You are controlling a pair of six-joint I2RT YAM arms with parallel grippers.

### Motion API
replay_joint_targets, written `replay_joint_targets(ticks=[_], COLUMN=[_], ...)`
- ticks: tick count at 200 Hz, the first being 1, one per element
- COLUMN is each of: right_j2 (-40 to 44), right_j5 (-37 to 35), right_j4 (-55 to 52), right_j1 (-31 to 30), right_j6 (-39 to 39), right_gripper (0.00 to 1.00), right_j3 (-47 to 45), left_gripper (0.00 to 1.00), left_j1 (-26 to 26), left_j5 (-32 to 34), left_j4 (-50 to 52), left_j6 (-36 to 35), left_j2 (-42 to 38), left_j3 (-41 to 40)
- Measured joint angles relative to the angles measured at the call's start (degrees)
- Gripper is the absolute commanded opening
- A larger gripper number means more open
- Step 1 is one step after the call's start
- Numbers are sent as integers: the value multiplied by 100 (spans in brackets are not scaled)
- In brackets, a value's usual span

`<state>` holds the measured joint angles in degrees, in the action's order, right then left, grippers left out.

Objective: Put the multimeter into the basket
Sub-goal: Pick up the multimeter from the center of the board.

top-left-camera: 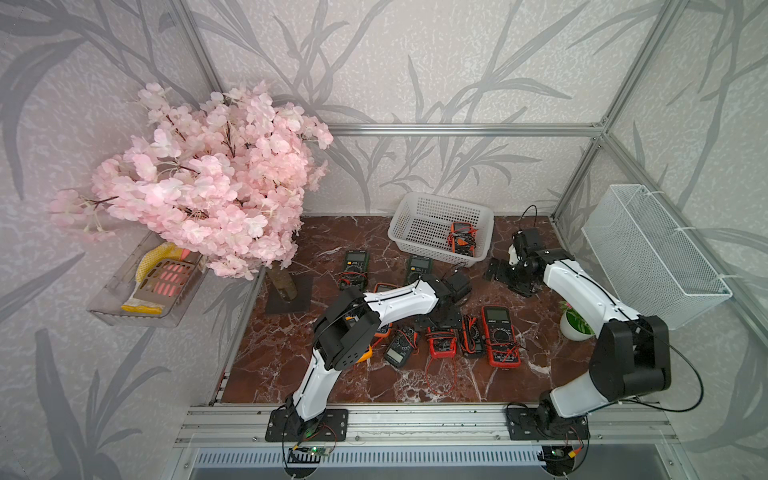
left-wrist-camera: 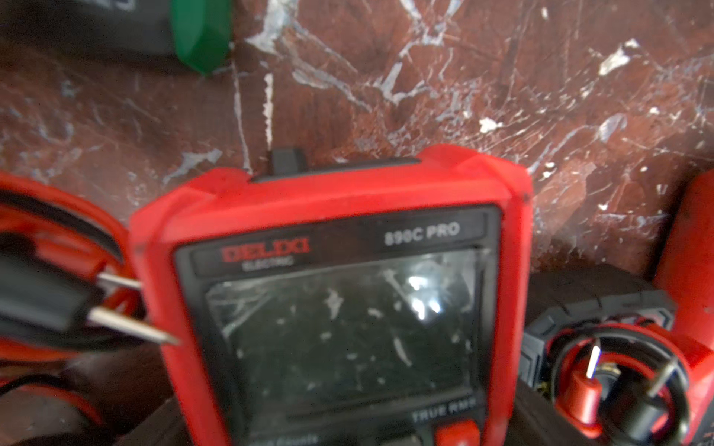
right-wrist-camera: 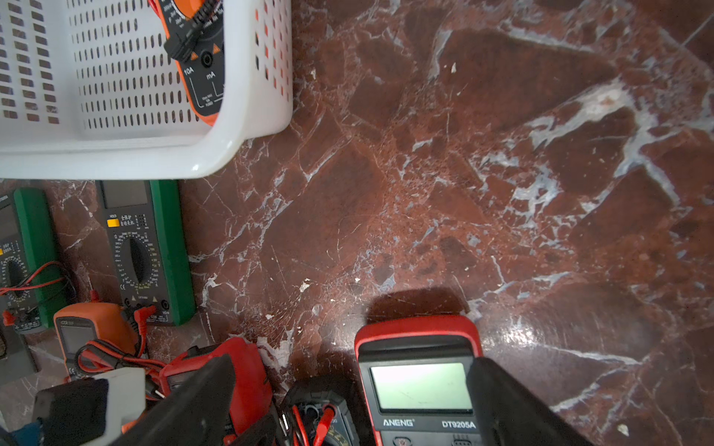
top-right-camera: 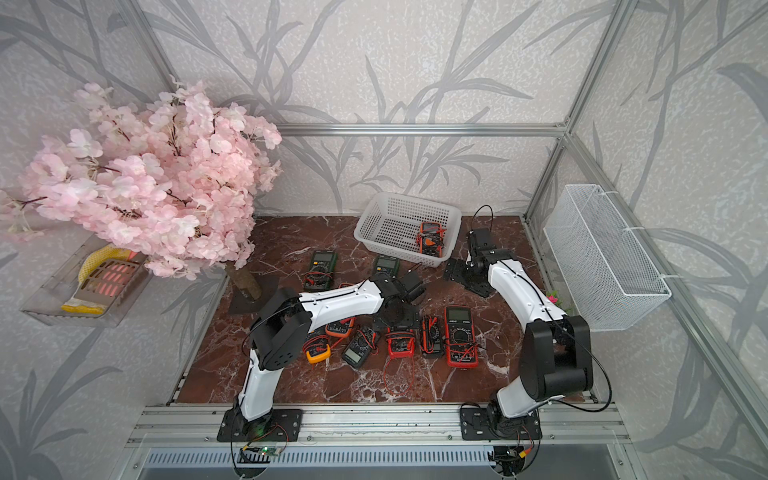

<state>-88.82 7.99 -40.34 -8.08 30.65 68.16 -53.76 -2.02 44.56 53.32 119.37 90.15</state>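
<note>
The low white perforated basket stands at the back of the marble table, with an orange multimeter lying in its right end. My left gripper points down right over a red multimeter in the middle cluster. That meter fills the left wrist view and my dark fingers show at the bottom edge, on either side of it. My right gripper hangs above the table just right of the basket, fingers wide apart and holding nothing.
Several more multimeters lie around: two green ones, a large red one, plus orange, yellow and dark ones with loose leads. A pink blossom tree stands left, a small potted plant right, and a wire-mesh basket on the right wall.
</note>
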Motion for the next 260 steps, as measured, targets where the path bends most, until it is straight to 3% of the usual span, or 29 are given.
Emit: replay_joint_targets(ticks=[34, 97, 152, 219, 260], right_j2=[0, 2, 15, 79, 81], right_j5=[0, 7, 68, 129, 162], right_j4=[-2, -24, -42, -28, -20], right_j1=[0, 0, 11, 46, 157], right_j6=[-2, 13, 136, 275, 363], right_gripper=[99, 99, 99, 99, 99], right_j3=[0, 2, 68, 319, 455], left_gripper=[54, 35, 32, 31, 31], left_j1=[0, -2, -4, 85, 422], left_j5=[-7, -98, -197, -153, -63], left_j4=[0, 315, 846, 1469, 1823], left_j6=[-85, -249, -437, -793, -1137], left_j2=[-2, -4, -201, -297, -190], left_j3=[-7, 153, 835, 2205, 3283])
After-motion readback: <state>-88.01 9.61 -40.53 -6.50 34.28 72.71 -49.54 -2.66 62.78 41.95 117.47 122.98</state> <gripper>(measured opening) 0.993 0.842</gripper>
